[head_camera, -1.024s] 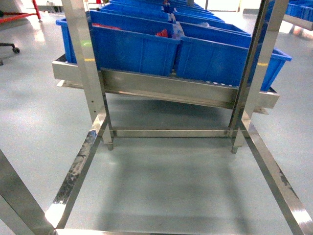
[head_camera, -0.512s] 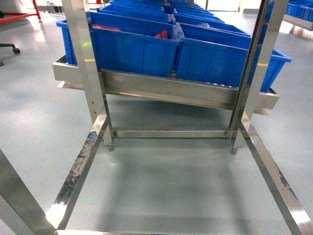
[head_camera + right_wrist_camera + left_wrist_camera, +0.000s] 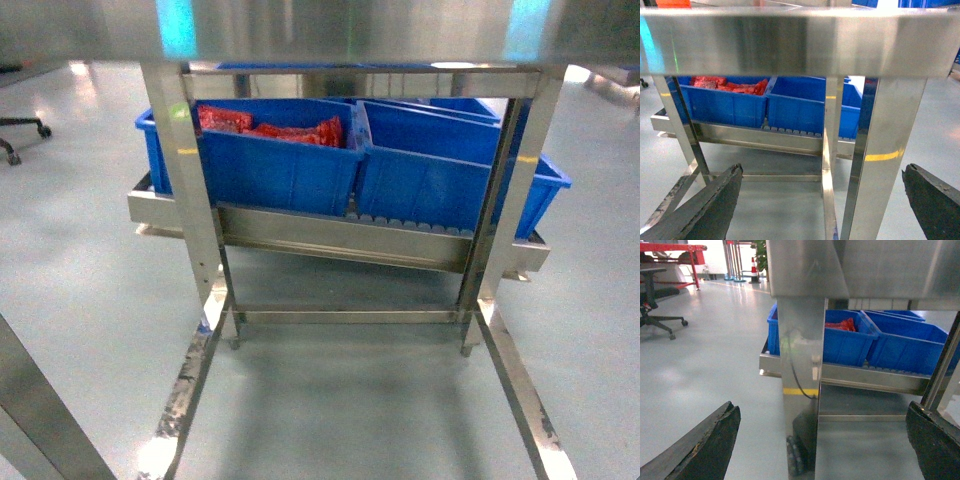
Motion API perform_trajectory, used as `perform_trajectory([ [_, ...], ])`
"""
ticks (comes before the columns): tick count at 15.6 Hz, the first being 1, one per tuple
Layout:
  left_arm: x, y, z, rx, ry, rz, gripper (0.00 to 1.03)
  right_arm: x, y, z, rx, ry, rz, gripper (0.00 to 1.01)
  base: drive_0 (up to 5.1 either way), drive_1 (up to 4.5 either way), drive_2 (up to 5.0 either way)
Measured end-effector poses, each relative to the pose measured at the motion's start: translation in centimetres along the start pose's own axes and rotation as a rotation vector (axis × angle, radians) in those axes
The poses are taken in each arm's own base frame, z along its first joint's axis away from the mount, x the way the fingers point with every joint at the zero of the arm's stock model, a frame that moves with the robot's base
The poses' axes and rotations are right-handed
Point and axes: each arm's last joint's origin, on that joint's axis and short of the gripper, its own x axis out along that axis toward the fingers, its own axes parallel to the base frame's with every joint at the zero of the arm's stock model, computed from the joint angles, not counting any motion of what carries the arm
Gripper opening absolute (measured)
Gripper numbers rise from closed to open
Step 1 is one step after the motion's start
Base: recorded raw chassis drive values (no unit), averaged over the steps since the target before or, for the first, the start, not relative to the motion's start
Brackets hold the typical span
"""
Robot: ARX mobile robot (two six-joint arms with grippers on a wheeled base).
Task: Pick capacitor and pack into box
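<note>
Part of the orange capacitor can be made out on the table top, and the box is out of view. My left gripper (image 3: 822, 410) is open with nothing between its black fingers, low down and facing a steel table leg (image 3: 800, 365). My right gripper (image 3: 822, 169) is also open and empty, below the steel table edge (image 3: 790, 42). Neither gripper shows in the head view. Red packets (image 3: 275, 128) lie in the left blue bin (image 3: 270, 170) on a low steel rack beyond the table; what they hold cannot be told.
A second blue bin (image 3: 430, 175) stands right of the first on the rack (image 3: 340, 235). The steel table's top edge (image 3: 350, 30) spans the head view, with legs (image 3: 190, 200) on both sides and floor rails. An office chair (image 3: 655, 295) stands far left.
The head view has risen and pulled back: the table's top edge now crosses the top of the frame, and the bins look smaller and farther away.
</note>
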Motion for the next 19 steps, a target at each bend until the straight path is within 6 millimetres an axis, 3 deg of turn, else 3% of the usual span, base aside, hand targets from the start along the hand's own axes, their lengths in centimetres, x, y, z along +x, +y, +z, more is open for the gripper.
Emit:
perform_trajectory([
  [19, 0.00, 0.00, 0.02, 0.000, -0.001, 0.000, 0.98, 0.00, 0.00, -0.01, -0.002, 0.001, 0.001, 0.98, 0.0, 0.00, 0.0],
])
